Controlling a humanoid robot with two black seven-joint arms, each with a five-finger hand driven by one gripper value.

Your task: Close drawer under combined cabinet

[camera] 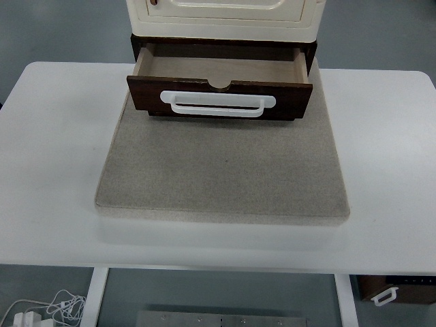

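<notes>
- Dark wooden drawer (219, 82) pulled open under cream cabinet (221, 17), white handle (218, 104) running left-right, facing the camera
- Grey mat (221, 170) and white surface (61, 157) lie open in front
- No robot hand visible

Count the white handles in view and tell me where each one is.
2: one handle on the open drawer's dark front; a second handle below the table, bottom right. Others may be hidden.
</notes>
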